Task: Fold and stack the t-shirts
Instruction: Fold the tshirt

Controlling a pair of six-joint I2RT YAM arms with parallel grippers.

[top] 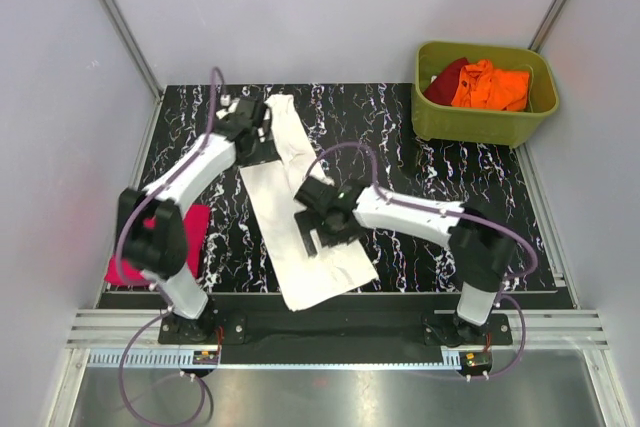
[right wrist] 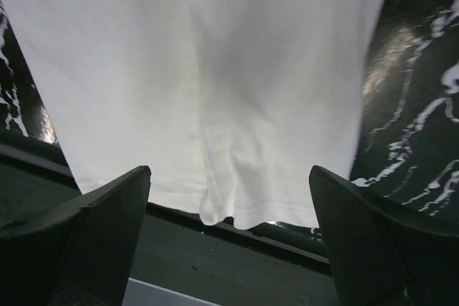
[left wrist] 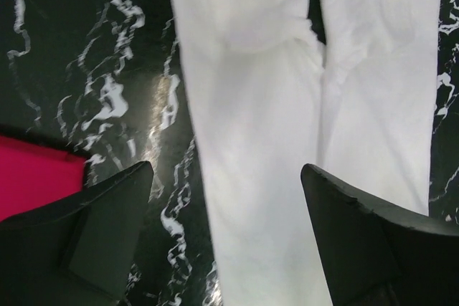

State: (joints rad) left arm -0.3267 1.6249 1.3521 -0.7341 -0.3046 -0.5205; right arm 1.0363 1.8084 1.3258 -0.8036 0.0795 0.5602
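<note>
Seemingly smooth white t-shirt (top: 272,217) underlies left end effector (left wrist: 226,170), right end effector (right wrist: 229,170), both agape.

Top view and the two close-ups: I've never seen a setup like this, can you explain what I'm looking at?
The top view looks down on two robot arms, the left arm and the right arm, bolted to a black marbled table. Each ends in a two-finger gripper with its own camera. The close-ups come from those cameras, and the dark fingers show at the bottom. A long white shirt lies down the middle. The left gripper hovers over its far part and the right gripper over its near hem. Both are open and hold nothing. A pink shirt lies at the left, partly under the left arm. A green tub at the far right holds an orange shirt and a dark red shirt.
</note>
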